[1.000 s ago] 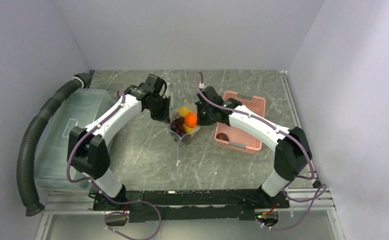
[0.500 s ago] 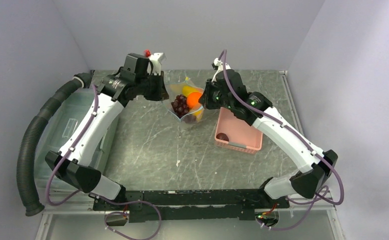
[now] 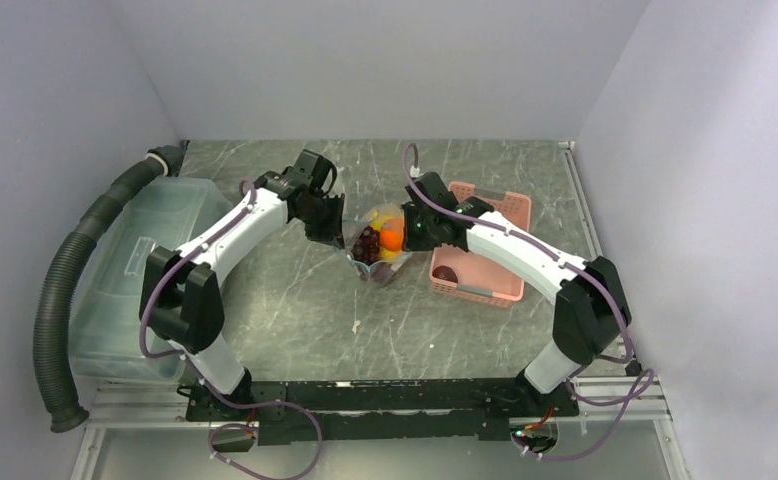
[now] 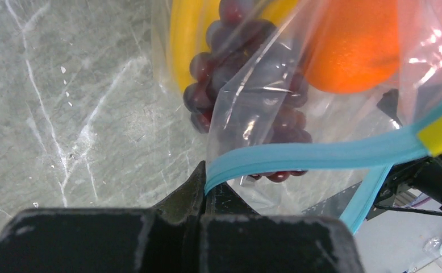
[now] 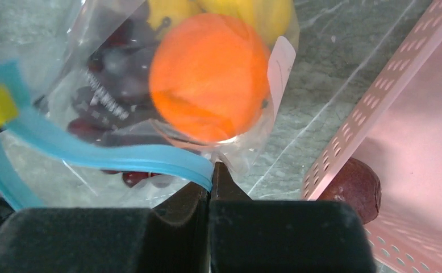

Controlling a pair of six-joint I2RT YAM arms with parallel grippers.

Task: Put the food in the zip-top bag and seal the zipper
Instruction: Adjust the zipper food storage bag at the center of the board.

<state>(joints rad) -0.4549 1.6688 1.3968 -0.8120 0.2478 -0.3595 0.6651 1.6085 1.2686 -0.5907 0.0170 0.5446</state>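
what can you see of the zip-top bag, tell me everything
The zip-top bag is clear, thin, crinkly plastic, stretched between the arms by its mouth. Its teal zipper carries a yellow slider; the strips part beside it, so it looks not fully sealed. The left gripper is shut on one end of the zipper, the right gripper on the other. Inside show the orange ball, grape bunch and yellow pieces.

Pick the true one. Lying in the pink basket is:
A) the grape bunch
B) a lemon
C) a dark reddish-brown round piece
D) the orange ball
C: a dark reddish-brown round piece lies in the pink basket, while the orange ball and the grape bunch are inside the zip-top bag.
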